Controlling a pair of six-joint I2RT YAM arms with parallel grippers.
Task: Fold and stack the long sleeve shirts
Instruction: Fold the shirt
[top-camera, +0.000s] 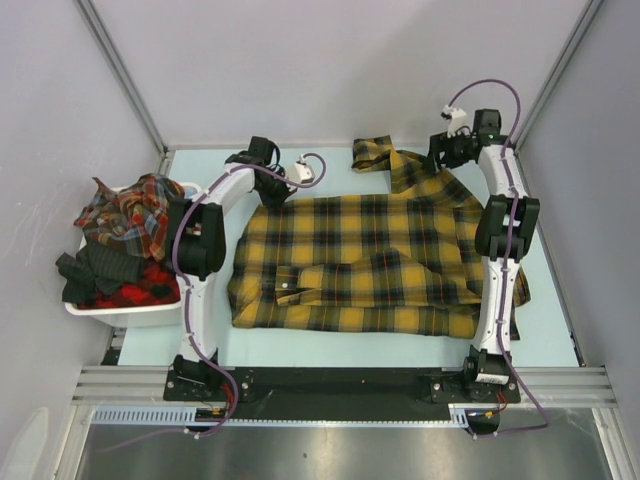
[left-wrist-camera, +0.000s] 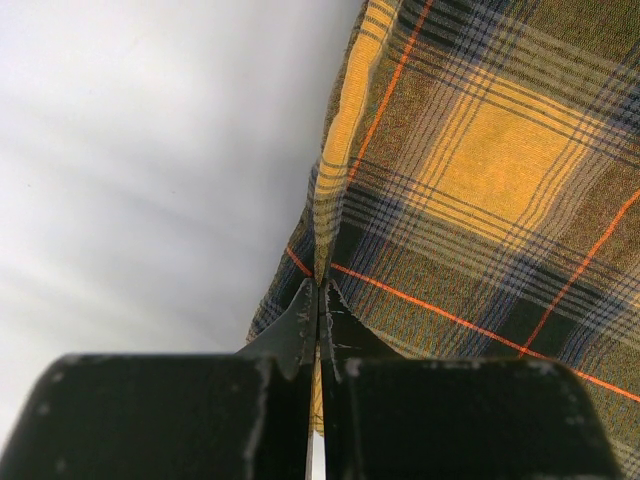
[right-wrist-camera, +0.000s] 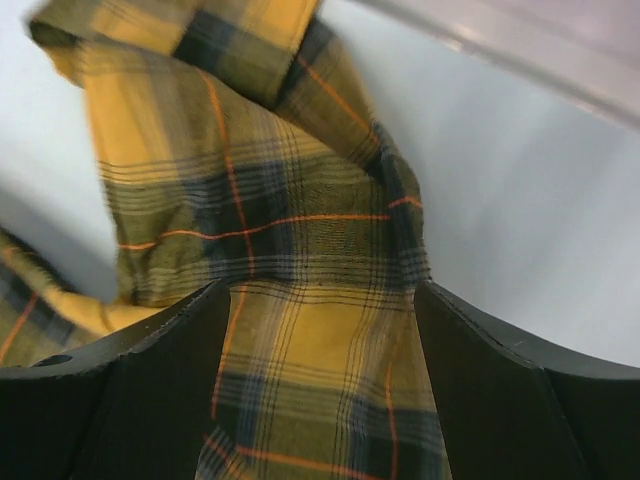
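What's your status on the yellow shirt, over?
Left gripper shut on yellow shirt, far edge. Right gripper open, straddling its sleeve. Shirt spread flat on table. Bin of other shirts sits left, apart.

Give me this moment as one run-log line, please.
yellow shirt: spread on table | left gripper: shut on its edge | right gripper: open, cloth between jaws | other shirts: in bin

You get bright, even, diffuse light from overhead in the top view, with only faint soft shadows on the table (top-camera: 558, 322) beside the arms and a dull sheen on the metal plate (top-camera: 330, 455) at the bottom edge. In the left wrist view the mustard-yellow shirt (left-wrist-camera: 500, 160) shows a crisp weave, the left fingers (left-wrist-camera: 150, 420) are dark and soft, and the background smears to grey. The right wrist view is softer: the cloth's far end blurs, and the right fingers (right-wrist-camera: 520, 400) are black silhouettes.
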